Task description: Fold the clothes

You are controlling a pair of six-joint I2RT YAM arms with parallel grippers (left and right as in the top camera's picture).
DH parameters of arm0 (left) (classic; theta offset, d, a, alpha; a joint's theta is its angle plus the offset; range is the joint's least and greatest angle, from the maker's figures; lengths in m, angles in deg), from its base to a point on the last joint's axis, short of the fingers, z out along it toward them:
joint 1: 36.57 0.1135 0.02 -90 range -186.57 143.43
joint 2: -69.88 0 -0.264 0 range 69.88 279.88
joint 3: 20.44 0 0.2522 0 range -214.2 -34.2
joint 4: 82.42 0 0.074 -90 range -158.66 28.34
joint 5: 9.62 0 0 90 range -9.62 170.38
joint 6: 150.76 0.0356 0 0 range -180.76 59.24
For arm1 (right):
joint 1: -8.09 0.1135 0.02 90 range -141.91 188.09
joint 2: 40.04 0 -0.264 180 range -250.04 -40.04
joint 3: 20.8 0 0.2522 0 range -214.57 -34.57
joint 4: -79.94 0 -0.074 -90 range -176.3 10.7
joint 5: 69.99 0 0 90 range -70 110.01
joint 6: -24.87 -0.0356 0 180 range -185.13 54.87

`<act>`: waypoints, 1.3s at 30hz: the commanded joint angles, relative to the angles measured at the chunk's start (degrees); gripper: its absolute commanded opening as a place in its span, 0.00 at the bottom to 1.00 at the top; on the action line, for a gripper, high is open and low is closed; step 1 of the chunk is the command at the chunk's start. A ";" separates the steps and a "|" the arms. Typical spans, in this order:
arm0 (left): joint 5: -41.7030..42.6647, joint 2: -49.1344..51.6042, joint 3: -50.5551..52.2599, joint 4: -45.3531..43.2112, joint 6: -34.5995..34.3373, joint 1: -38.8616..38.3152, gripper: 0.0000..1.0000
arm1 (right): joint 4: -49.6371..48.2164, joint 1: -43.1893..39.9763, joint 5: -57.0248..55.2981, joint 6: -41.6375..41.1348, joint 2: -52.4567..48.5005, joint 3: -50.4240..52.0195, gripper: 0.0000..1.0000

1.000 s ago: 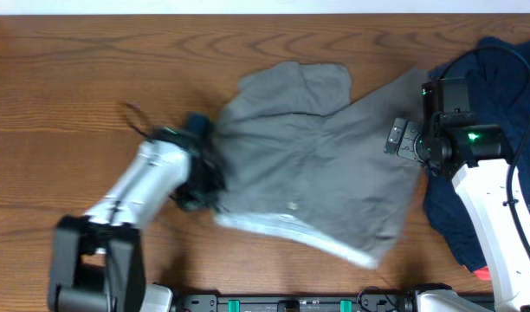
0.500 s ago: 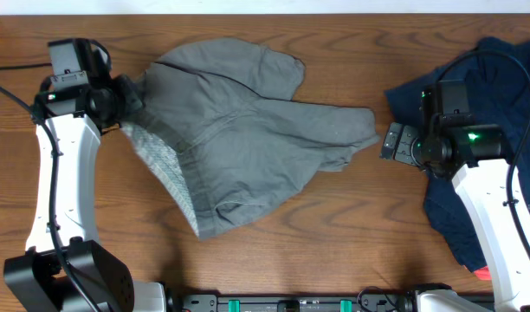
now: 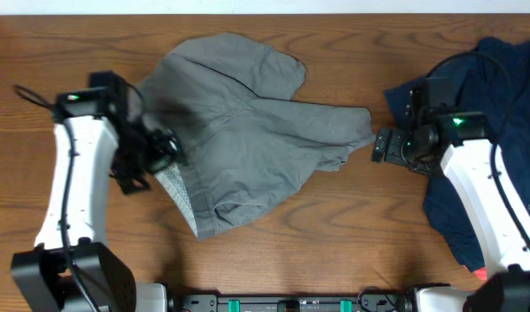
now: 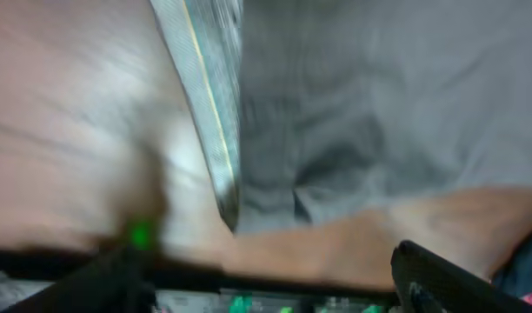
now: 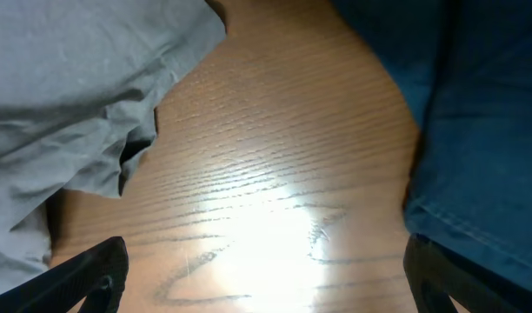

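The grey shorts (image 3: 248, 130) lie spread across the middle of the wooden table, and their pale speckled waistband (image 3: 174, 189) is turned out at the left front. My left gripper (image 3: 154, 152) hovers over that left edge, open and empty. The left wrist view is blurred; it shows the waistband strip (image 4: 209, 96) and grey cloth (image 4: 379, 104) ahead of my left gripper (image 4: 266, 291). My right gripper (image 3: 382, 146) stands open just right of the shorts' right tip. In the right wrist view it (image 5: 266, 287) is over bare wood, between the shorts (image 5: 66, 104) and the navy garment (image 5: 475, 130).
The navy garment (image 3: 499, 87) is heaped at the table's right side, partly under the right arm. A black rail with green lights (image 3: 300, 303) runs along the front edge. A small red thing (image 3: 481, 273) shows at the front right.
The left gripper dragged the shorts leftwards, opened and let them go, then came back towards the front along their left edge. The shorts now lie spread out. The right gripper shifted slightly left.
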 commanded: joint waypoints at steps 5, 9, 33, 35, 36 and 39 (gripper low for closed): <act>2.45 -1.16 11.61 -3.76 -17.51 -9.77 0.92 | -0.42 -0.44 1.25 -0.66 -0.81 0.26 0.99; 1.66 -5.31 17.18 -7.93 -27.26 -13.70 0.92 | -0.46 -0.55 1.20 -0.66 -0.81 0.26 0.99; -13.31 -19.50 44.04 -39.32 -61.72 -26.38 0.13 | -0.37 -0.52 1.01 -0.63 -0.81 0.26 0.99; -14.80 -19.50 44.02 -38.88 -60.26 -26.05 0.06 | -0.37 -0.52 1.01 -0.66 -0.81 0.26 0.99; -15.80 -19.56 44.02 -38.88 -58.27 -25.70 0.06 | -0.39 -0.55 1.01 -0.66 -0.81 0.26 0.99; -18.23 -19.74 43.45 -38.62 -51.28 -23.10 0.06 | -0.42 -0.83 0.79 -0.63 -0.81 0.26 0.99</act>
